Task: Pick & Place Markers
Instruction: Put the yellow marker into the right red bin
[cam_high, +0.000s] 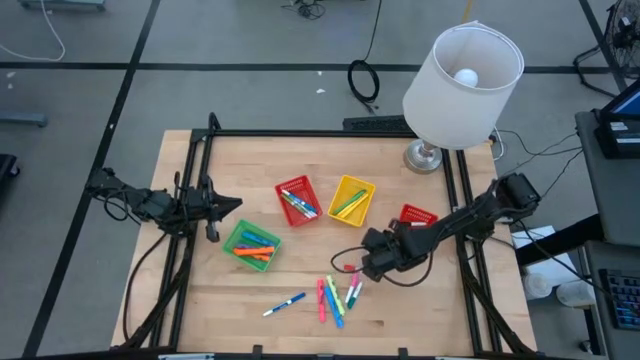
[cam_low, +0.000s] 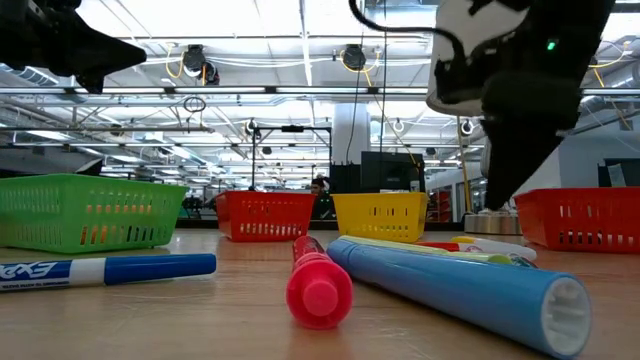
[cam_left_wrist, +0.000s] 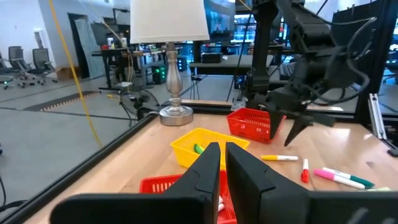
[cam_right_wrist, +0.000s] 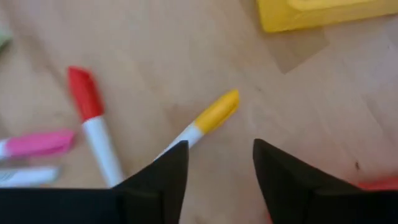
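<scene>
The right gripper (cam_right_wrist: 214, 168) is held low over the table with its jaws parted and nothing between them; a yellow-capped marker (cam_right_wrist: 208, 119) lies on the bare wood just ahead of the fingertips, slanted across the gap. A miss is judged likely if the jaws are brought down as they stand, since the slanted marker could be struck by one finger and rolled, or pushed toward the red-capped marker (cam_right_wrist: 93, 121) lying near it at about nine o'clock. The markers are thin with white barrels and coloured caps, so slipping is a risk. In the high view the loose markers (cam_high: 335, 295) are seen scattered at about six o'clock from the yellow basket (cam_high: 352, 199), with others already in the red basket (cam_high: 297, 200) and green basket (cam_high: 251, 245). The left gripper (cam_high: 222, 207) waits nearly closed and empty at nine o'clock of the table.
</scene>
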